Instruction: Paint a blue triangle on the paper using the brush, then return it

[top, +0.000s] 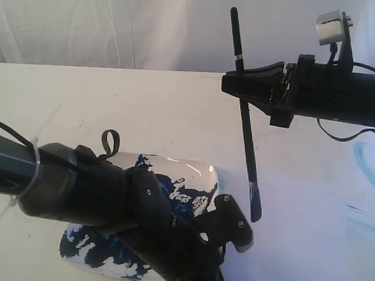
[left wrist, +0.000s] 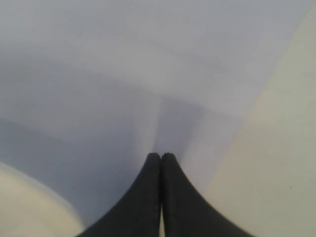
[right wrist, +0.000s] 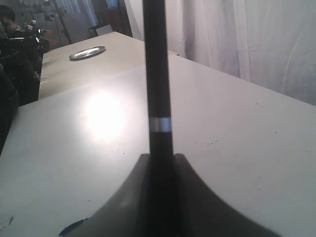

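The brush (top: 250, 150) stands nearly upright in my right hand (top: 243, 82), which is clamped on the black handle just below a silver band (right wrist: 160, 124). The longer part of the handle hangs beneath the jaws. Its blue-stained bristles (top: 255, 208) point down over the paper (top: 309, 210), and I cannot tell whether they touch the sheet. In the exterior view the tip sits at about 3 o'clock from the dish (top: 202, 168), just beside its edge. The dish is white, blotched with dark blue paint, and lies on the cream surface (top: 114, 105). Faint light-blue smears (top: 366, 159) mark the paper out toward 3 o'clock from the brush. My left hand (left wrist: 161, 158) is closed, its fingers pressed together with nothing between them. Its arm reaches in from 8 o'clock, low in the foreground, and covers much of the dish.
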### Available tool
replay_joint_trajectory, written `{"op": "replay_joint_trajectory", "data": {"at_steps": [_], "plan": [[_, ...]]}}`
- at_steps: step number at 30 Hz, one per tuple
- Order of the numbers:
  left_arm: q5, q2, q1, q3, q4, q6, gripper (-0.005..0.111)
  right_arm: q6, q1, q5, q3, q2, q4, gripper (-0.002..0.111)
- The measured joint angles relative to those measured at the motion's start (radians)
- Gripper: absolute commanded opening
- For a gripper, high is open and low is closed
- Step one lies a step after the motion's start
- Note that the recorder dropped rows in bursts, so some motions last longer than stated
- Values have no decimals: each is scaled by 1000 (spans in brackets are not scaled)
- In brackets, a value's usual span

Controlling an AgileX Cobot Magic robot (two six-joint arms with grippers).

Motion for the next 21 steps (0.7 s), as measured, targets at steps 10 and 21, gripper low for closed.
{"op": "replay_joint_trajectory", "data": {"at_steps": [10,21], "plan": [[-4,-12,-1,0,60,-37,0,0,4,0,0,17,0,0],[-6,-12,-1,0,61,-41,0,-55,40,-2,0,50,0,0]]}}
